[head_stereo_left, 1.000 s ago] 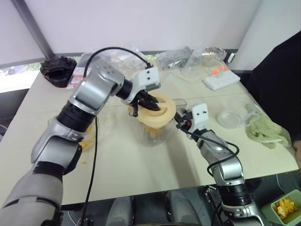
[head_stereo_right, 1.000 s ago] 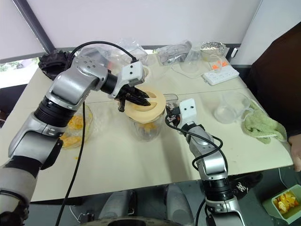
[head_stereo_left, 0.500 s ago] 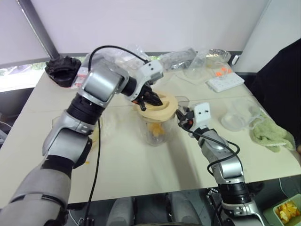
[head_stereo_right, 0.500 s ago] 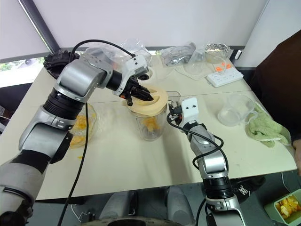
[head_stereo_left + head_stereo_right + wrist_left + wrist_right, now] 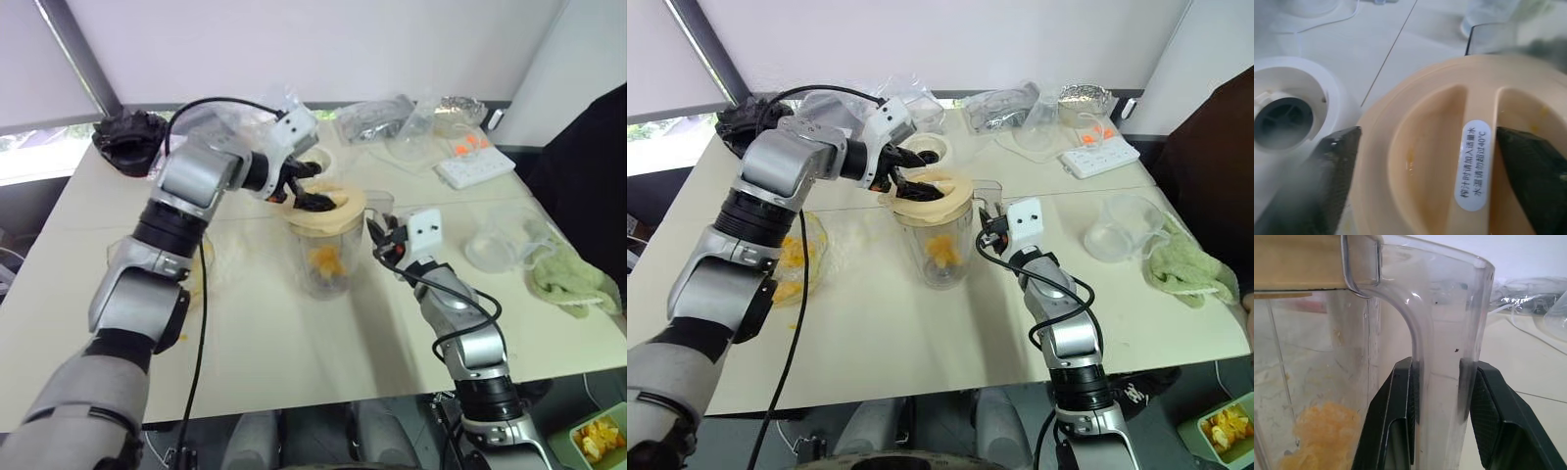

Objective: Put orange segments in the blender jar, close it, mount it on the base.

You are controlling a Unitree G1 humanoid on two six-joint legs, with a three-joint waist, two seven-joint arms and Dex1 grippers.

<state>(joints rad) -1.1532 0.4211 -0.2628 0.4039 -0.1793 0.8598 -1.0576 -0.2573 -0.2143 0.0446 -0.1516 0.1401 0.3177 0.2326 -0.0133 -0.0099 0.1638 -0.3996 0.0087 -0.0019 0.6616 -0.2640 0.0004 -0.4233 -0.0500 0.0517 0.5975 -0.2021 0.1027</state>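
Note:
The blender jar (image 5: 315,282) stands upright mid-table with orange segments (image 5: 326,258) low inside it. A cream lid (image 5: 345,219) lies flat on its mouth. My left gripper (image 5: 309,192) hovers at the lid, open, with one finger (image 5: 1334,171) on each side of the lid's central ridge (image 5: 1476,161). My right gripper (image 5: 1442,382) comes in level from the jar's right and is shut on the jar's clear handle (image 5: 1442,318). The base (image 5: 924,152), cream-white with a dark socket, sits just behind the jar.
A glass bowl (image 5: 789,257) of orange pieces sits left of the jar. To the right are a frosted jug (image 5: 495,238) and a green cloth (image 5: 570,279). Plastic bags (image 5: 377,117), a power strip (image 5: 475,166) and a black object (image 5: 127,137) line the back. A person's dark sleeve (image 5: 588,166) is at the right.
The left gripper, earlier pinched on the tilted lid's ridge, has opened; the lid now sits flat on the jar. The right gripper has kept its hold on the handle.

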